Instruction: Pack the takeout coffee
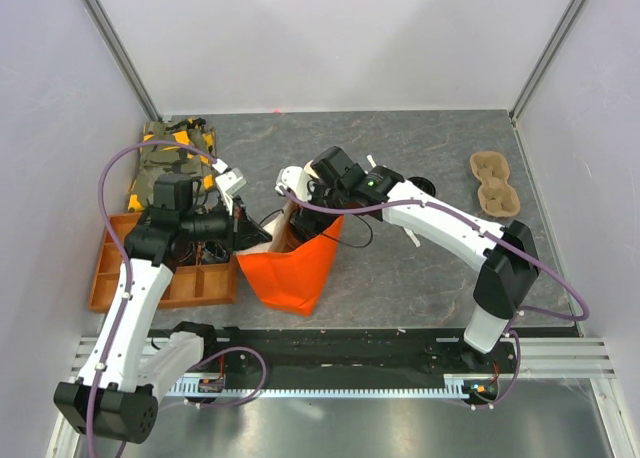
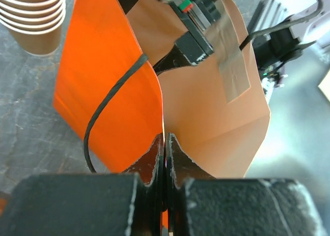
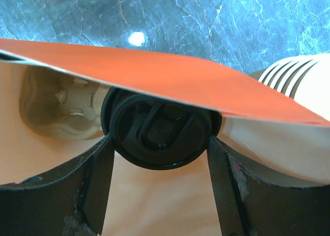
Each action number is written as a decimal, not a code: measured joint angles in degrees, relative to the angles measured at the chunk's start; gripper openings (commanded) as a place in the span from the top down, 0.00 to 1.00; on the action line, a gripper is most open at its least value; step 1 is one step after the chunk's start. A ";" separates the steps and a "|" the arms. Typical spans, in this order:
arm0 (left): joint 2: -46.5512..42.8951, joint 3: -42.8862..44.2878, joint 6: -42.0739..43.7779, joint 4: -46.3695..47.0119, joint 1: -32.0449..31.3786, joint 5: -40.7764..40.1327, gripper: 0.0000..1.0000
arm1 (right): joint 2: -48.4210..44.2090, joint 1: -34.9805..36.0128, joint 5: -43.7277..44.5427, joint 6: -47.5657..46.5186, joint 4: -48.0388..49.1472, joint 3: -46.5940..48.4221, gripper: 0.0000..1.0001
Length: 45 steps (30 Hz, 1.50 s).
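One orange bag [image 1: 292,266] is stood open at the middle of the counter [image 1: 410,278], and it is worked by two arms at once. Its near rim is pinched flat by the left fingers [image 2: 154,158], which are seen pressed together with only the thin orange edge between them; one black cord handle [image 2: 111,99] is seen looping down the bag's outer face. From the other side, the right fingers [image 3: 87,189] are reached down into the bag's mouth and are set wide, one on each side of the takeout coffee [image 3: 160,133]. That single cup is held just inside the bag, below the orange rim, with its round black lid facing the wrist camera. One tan moulded shape [image 3: 54,107] is glimpsed inside the bag beside the lid. One stack of lidless cups [image 2: 33,14] is stood on the counter just beside the bag, with at least five rims counted. One orange tray [image 1: 105,278] is placed at the left, and one pulp carrier [image 1: 495,183] well apart at the far right.
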 measured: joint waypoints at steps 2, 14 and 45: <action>-1.16 -0.48 -0.63 1.16 -1.70 -2.34 0.98 | 0.00 -0.11 -0.04 -0.31 -0.55 0.17 0.83; -3.67 -0.63 -3.80 6.78 -13.62 -20.48 0.98 | -0.02 -1.16 0.55 -1.25 -4.31 2.01 0.83; -4.81 -1.95 -10.91 10.75 -17.64 -30.64 0.98 | 3.43 -1.44 6.32 -12.68 -12.22 6.16 0.83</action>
